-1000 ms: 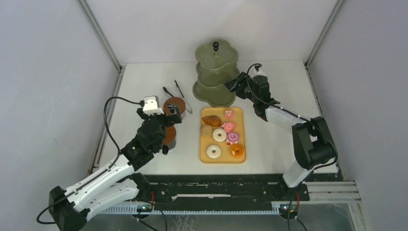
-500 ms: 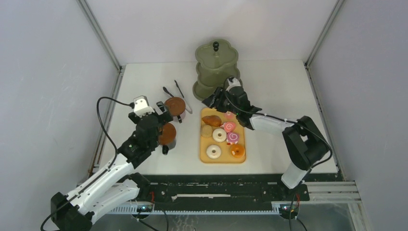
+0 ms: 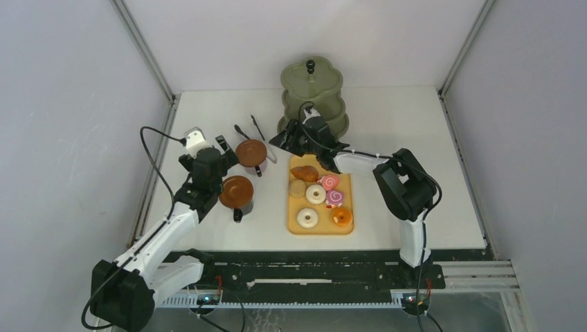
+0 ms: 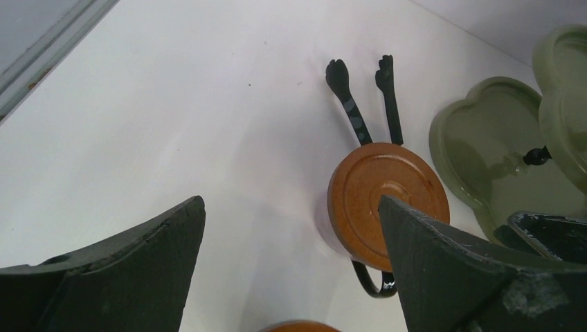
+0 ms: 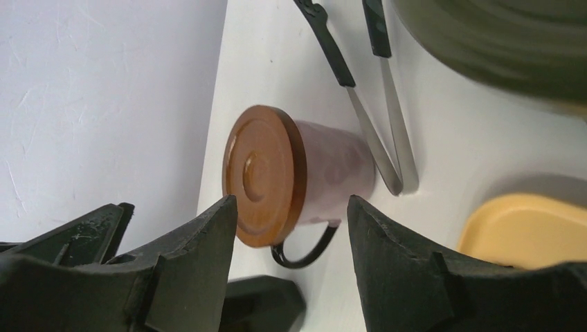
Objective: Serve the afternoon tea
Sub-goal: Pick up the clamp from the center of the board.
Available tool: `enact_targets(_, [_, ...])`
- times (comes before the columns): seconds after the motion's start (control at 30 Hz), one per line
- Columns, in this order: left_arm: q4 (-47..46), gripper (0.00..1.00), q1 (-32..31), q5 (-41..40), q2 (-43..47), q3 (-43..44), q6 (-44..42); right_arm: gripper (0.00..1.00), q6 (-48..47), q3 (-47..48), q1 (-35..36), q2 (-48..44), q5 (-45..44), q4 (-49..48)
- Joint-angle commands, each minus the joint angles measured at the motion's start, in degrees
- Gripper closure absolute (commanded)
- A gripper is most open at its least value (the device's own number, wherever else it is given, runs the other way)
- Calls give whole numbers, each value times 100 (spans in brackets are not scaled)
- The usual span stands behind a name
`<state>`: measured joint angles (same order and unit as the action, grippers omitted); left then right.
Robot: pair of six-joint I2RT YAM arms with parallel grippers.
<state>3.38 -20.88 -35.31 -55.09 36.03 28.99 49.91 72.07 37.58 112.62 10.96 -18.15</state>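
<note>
The stand (image 3: pixel 311 97) sits at the back of the tabletop, its lowest tier bare. The tray (image 3: pixel 348 181) in front of it carries the treats (image 3: pixel 315 194). Left of the tray stand 2 cups (image 3: pixel 236 192). Both grippers face the far cup (image 5: pixel 336 176): the left gripper (image 4: pixel 291 207) gapes fully and is empty; the right gripper (image 5: pixel 292 200) is partly open, also empty. We fear the 2 arms colliding over that 1 cup, tipping it or sliding its lid (image 4: pixel 384 190) onto the tongs (image 4: pixel 374 97) just beside it.
</note>
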Motion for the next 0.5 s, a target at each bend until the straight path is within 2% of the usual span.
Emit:
enact_targets(0.0, [-521,0,224,454,-309,449,164,33,133,597,78,290,183,-84])
enact_targets(0.17, [-618,0,349,554,-604,557,267,33,-30,853,96,471,33,122])
enact_targets(0.47, [-691,0,493,670,-691,582,353,34,-1170,962,126,247,-898,1279])
